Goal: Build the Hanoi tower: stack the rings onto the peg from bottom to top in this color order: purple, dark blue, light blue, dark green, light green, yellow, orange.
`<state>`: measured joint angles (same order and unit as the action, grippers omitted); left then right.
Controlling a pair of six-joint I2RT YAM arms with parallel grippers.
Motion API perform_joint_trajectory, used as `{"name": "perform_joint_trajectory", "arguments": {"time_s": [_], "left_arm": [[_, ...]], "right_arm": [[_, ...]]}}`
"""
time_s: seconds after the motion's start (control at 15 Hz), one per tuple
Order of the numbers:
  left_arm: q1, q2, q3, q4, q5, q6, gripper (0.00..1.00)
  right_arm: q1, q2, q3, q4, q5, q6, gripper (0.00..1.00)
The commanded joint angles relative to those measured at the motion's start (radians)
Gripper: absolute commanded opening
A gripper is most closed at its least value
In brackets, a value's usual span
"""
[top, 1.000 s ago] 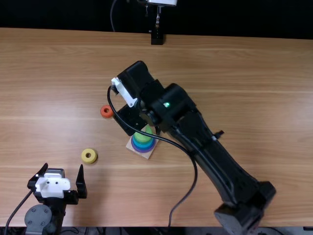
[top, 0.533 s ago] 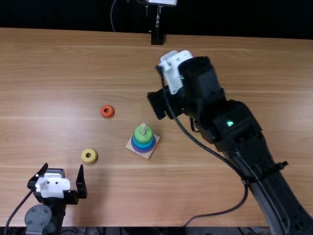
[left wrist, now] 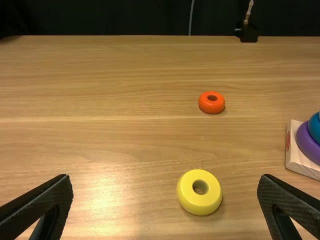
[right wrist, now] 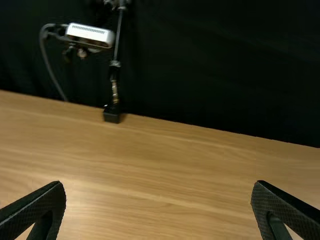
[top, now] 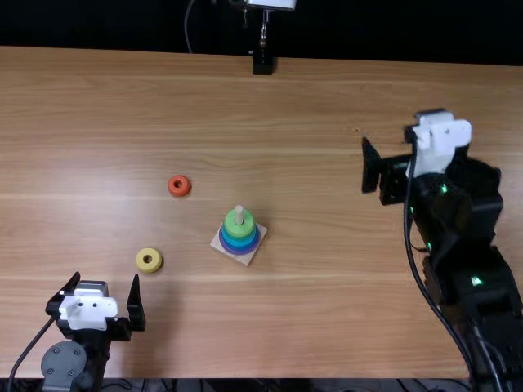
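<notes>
Hanging well apart from the peg [top: 239,215] — right hand [top: 421,129] spread wide, left hand [top: 106,278] likewise, near yellow ring [top: 142,266].

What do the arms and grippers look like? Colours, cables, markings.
Both arms are black, each with a black cable. Left gripper and right gripper each have a white plate and flat, tapered black fingers, finely textured. Right arm: small green lights. Left arm: round grey cap.
</notes>
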<state>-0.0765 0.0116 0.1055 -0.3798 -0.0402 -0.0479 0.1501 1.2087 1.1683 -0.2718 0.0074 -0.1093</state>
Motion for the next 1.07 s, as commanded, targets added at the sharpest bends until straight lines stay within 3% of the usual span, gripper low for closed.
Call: {"name": "perform_joint_trajectory", "arguments": {"time_s": [0.0,0.07,0.2,0.27,0.53,1.0], "left_arm": [[0.011,-0.012,-0.105,-0.084,0.009,0.015,1.00],[0.011,-0.012,-0.105,-0.084,0.009,0.015,1.00],[0.011,-0.012,-0.105,-0.084,0.009,0.015,1.00],[0.011,-0.012,-0.105,-0.084,0.009,0.015,1.00],[0.011,-0.012,-0.105,-0.084,0.009,0.015,1.00],[0.011,-0.012,-0.105,-0.084,0.009,0.015,1.00]], "right_arm": [[-0.037,-0.109,-0.114,0.033,-0.013,0.001,1.00],[-0.052,-0.192,-0.202,0.052,-0.030,0.001,1.00],[-0.083,-0.400,-0.386,0.090,-0.092,0.001,1.00],[-0.095,-0.509,-0.487,0.116,-0.103,0.001,1.00],[-0.126,-0.844,-0.809,0.192,-0.105,-0.001,1.00],[-0.155,-1.107,-1.089,0.206,-0.099,0.001,1.00]]}}
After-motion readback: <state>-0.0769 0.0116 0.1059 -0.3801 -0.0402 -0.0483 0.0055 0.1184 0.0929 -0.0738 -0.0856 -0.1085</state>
